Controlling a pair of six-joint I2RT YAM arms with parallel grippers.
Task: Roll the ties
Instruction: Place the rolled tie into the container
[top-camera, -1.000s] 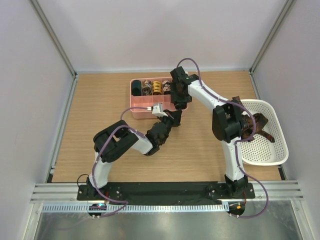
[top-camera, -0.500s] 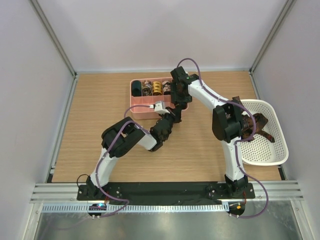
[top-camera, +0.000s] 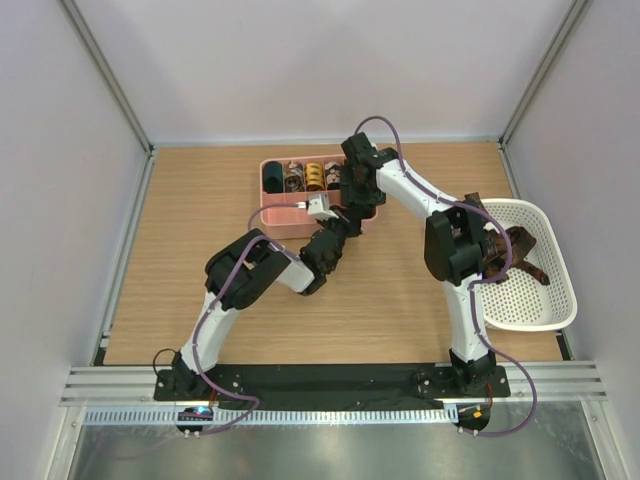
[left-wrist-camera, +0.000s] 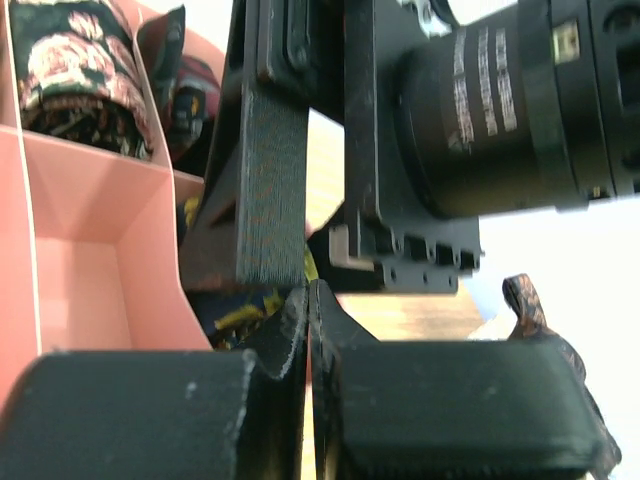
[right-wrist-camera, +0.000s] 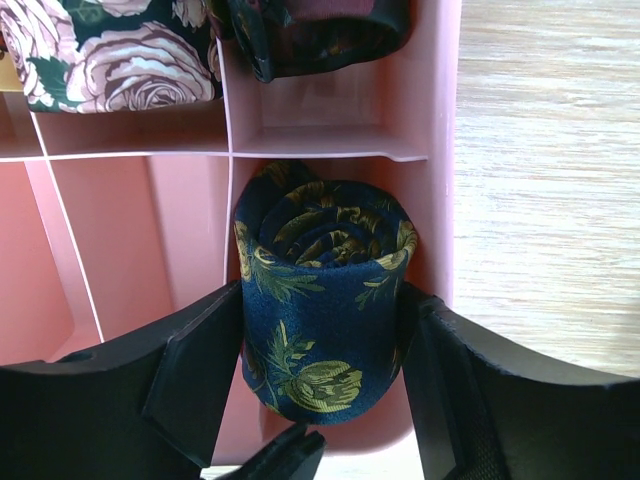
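White printed lines run across the right arm's black motor housing (left-wrist-camera: 480, 100), too blurred to read.

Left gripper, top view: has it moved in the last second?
Yes. The left gripper shifted farther up the table, closer to the pink box.

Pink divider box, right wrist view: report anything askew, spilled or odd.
Nothing spilled or damaged. The navy leaf-print tie roll sits coiled in its compartment of the pink box, between the fingers of the open right gripper. Only oddity: the shut left gripper crowds close against the right gripper.
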